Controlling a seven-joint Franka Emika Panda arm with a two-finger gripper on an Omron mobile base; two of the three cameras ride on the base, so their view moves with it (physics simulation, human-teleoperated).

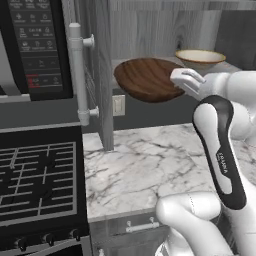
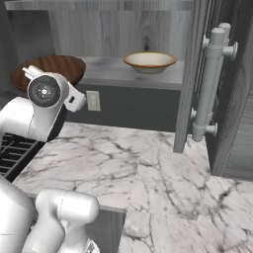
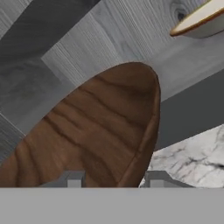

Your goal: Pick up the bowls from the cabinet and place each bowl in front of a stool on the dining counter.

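My gripper (image 1: 176,82) is shut on the near rim of the dark brown wooden bowl (image 1: 147,80). In the hand view the rim sits between the two fingertips (image 3: 74,179) and the bowl's grained inside (image 3: 96,131) faces the camera. The bowl is tilted at the front left edge of the cabinet shelf (image 2: 108,69) and overhangs it. The cream bowl (image 1: 200,57) (image 2: 149,62) (image 3: 201,19) stands upright farther right on the same shelf. The dining counter is out of view.
The open cabinet door with its long bar handle (image 1: 77,75) (image 2: 210,84) stands out beside the shelf. A black microwave (image 1: 35,45) hangs left of it, above the stove (image 1: 35,175). A marble worktop (image 1: 140,165) (image 2: 148,173) lies below the shelf.
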